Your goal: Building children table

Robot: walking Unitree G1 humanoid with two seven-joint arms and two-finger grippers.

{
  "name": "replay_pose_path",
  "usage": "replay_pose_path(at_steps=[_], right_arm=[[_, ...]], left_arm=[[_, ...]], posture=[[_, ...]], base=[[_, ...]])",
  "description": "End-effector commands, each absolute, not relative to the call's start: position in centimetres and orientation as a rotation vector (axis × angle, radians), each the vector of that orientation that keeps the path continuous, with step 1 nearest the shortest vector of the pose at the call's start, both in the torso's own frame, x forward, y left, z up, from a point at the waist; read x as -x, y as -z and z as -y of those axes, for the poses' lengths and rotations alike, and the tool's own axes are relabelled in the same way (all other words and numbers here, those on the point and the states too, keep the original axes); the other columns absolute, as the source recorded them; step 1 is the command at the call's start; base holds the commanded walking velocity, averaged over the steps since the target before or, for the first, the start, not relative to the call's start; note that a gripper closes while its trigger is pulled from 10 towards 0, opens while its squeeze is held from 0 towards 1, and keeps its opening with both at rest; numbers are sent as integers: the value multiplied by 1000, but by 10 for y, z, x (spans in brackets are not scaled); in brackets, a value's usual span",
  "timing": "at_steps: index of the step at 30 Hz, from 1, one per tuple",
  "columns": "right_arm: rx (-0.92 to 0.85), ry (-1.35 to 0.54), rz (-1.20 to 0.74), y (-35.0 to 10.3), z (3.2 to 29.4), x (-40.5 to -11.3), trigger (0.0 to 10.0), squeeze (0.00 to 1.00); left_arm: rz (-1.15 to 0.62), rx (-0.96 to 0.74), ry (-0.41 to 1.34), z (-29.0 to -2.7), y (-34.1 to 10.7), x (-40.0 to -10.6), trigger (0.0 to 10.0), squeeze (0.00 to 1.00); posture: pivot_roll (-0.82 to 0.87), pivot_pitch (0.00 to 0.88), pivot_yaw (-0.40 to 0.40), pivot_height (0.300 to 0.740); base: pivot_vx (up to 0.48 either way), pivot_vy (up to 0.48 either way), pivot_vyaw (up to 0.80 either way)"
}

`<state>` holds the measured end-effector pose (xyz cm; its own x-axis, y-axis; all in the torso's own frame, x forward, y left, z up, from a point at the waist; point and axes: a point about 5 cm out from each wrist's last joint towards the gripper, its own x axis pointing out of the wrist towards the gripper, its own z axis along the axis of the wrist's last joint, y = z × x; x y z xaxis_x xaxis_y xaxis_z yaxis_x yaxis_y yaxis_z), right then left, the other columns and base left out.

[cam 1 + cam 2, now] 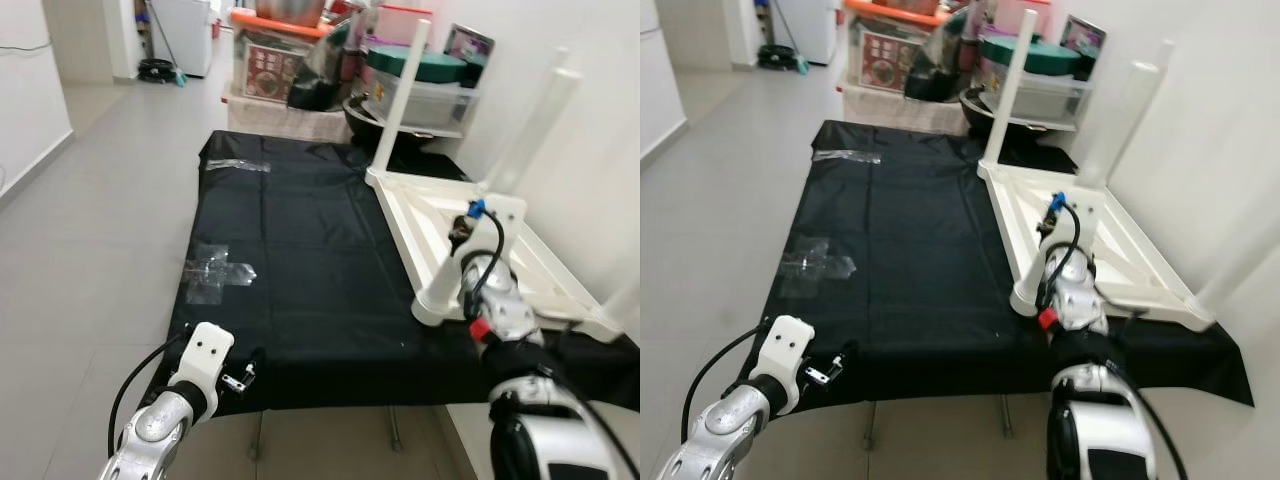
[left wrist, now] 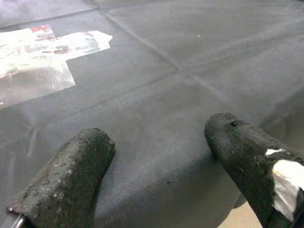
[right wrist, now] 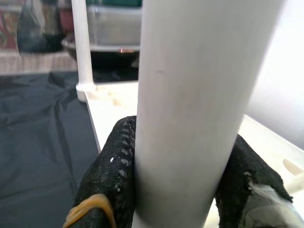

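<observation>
You get bright, even daylight across the room. The black sheet (image 1: 300,260) soaks up light, and the tape patch (image 1: 215,268) on it glints; in your left wrist view that tape burns out to white glare. The white wall beside the sheet is overexposed, washing out the table legs (image 1: 530,130) against it. Your right wrist view shows the nearest leg (image 3: 190,109) close up and in focus.

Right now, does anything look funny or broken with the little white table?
Nothing looks broken. The white table lies upside down on the black sheet with its legs pointing up, as for building. The right gripper is closed around the nearest leg. The left gripper rests open on the sheet.
</observation>
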<state>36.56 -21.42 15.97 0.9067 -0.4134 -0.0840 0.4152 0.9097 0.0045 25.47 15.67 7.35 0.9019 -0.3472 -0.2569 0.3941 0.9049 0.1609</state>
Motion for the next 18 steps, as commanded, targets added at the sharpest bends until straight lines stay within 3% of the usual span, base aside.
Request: replay_pose_path(at_steps=[1,2,7,8,10,14,15,18], right_arm=[[55,448,-336,-106,213,-348,0,0],[87,357,-308,-113,193,-350,10000,0],[73,226,-239,-125,177,-359,10000,0],[86,250,-194,-135,188,-364,10000,1000],[101,271,-120,-153,206,-372,10000,1000],[97,231,-71,-169,213,-378,10000,1000],[87,153,-22,-180,214,-381,10000,0],[47,-35,82,-200,212,-380,10000,0]], left_arm=[[-254,-222,405,-153,-68,-253,10000,0],[-256,-224,406,-155,-68,-253,10000,0],[-256,-226,403,-155,-69,-254,10000,0],[-255,-225,401,-155,-69,-255,10000,0],[-254,-222,398,-154,-69,-255,10000,0],[-255,-221,396,-155,-68,-254,10000,0],[-255,-221,395,-155,-68,-254,10000,0],[-255,-220,394,-155,-68,-254,10000,0]], posture=[[57,0,-156,740],[56,0,-157,740],[55,0,-158,740],[58,0,-164,740],[58,0,-166,740],[56,0,-167,740],[57,0,-166,740],[58,0,-165,740]], base=[[0,0,0],[0,0,0],[0,0,0],[0,0,0],[0,0,0],[0,0,0],[0,0,0],[0,0,0]])
